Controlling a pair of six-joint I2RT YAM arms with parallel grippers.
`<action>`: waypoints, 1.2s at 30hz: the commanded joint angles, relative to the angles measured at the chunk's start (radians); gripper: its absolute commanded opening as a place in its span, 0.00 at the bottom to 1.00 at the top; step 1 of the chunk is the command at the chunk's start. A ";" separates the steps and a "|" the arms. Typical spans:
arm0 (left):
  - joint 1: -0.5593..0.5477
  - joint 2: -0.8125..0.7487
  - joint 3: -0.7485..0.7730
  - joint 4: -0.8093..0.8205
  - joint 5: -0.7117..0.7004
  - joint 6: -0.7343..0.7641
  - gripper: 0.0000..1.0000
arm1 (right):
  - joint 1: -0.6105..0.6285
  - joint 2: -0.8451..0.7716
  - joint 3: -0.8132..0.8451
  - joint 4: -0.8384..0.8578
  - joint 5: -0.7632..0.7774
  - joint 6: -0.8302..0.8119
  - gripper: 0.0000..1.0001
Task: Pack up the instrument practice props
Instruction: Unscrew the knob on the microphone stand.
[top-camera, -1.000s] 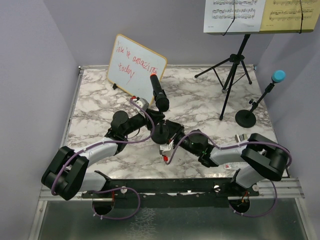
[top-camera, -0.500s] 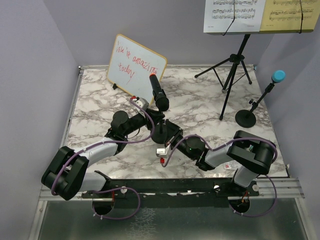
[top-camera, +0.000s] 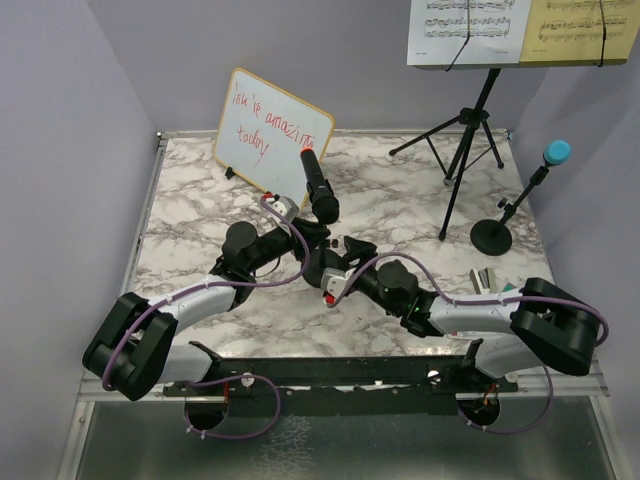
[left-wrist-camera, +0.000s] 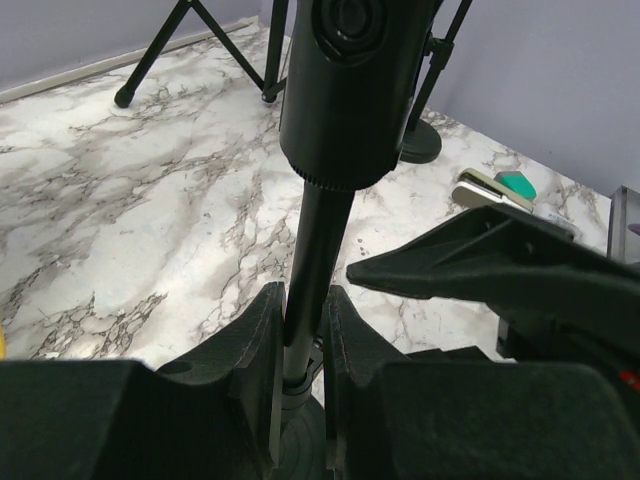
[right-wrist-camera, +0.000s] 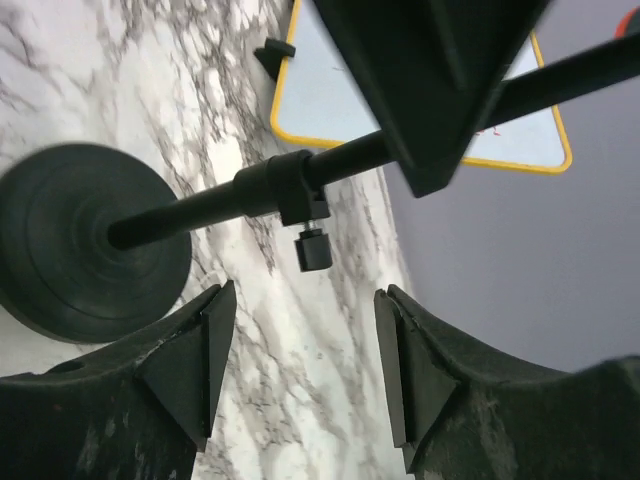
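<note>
Right gripper (right-wrist-camera: 300, 340): fingers spread, nothing pinched – held just beside the round base (right-wrist-camera: 80, 240) of the near mic holder.
Left gripper (left-wrist-camera: 300, 330): pressed onto the thin pole (left-wrist-camera: 315, 250) of that holder, high up, just under the microphone.
Black microphone (left-wrist-camera: 350, 80): carried on top of the pole, at the table's middle.
Step in hand: the holder is judged to be steadied for a second grasp – the pole should be taken squarely near the clamp knob (right-wrist-camera: 313, 248), and the top-heavy microphone kept from tipping.
Whiteboard (top-camera: 272, 130): red handwriting, apparently "You're amazing today".
Blue microphone (top-camera: 556, 152): no marking legible.
Sheet music (top-camera: 468, 25): printed staves only; no title can be read.
</note>
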 joint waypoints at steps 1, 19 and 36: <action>-0.011 -0.012 0.015 -0.026 0.055 -0.030 0.00 | -0.011 -0.099 0.031 -0.239 -0.077 0.325 0.65; -0.011 -0.023 0.015 -0.033 0.055 -0.031 0.00 | -0.217 -0.286 0.049 -0.240 -0.160 1.487 0.85; -0.011 -0.038 0.015 -0.042 0.062 -0.029 0.00 | -0.291 -0.060 0.019 -0.038 -0.220 2.194 0.75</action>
